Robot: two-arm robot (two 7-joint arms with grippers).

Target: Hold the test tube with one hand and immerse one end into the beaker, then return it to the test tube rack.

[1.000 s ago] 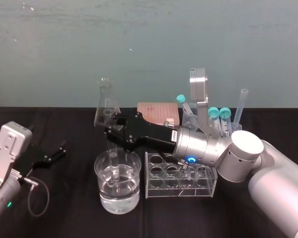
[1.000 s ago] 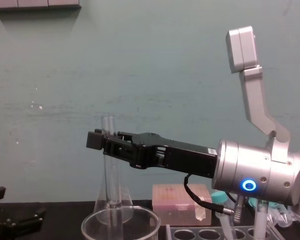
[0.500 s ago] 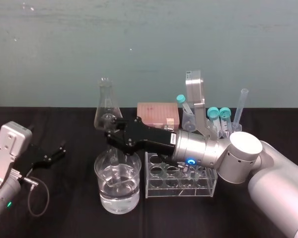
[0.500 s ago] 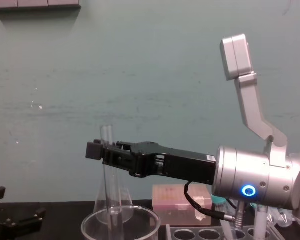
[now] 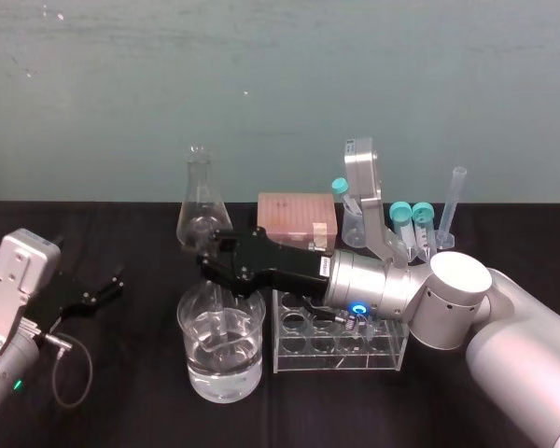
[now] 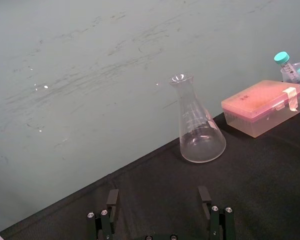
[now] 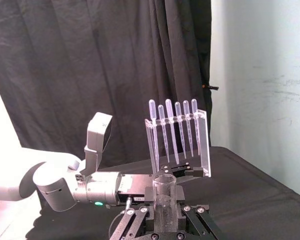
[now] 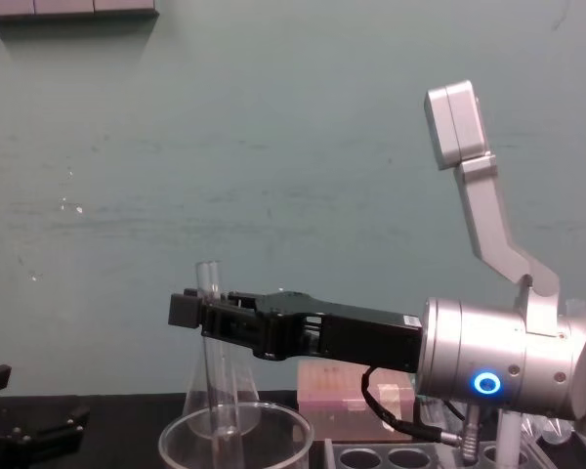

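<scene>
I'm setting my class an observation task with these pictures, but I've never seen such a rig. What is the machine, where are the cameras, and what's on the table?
It is a two-armed robot with a two-finger gripper on each arm. One camera looks down from its head, one looks forward from its chest, and one sits on each wrist. On the black table stand a beaker of clear liquid, a test tube rack, a conical flask, a pink box and teal-capped tubes. The right gripper is shut on a test tube, held nearly upright with its lower end inside the beaker. The left gripper lies open at the left, idle.
</scene>
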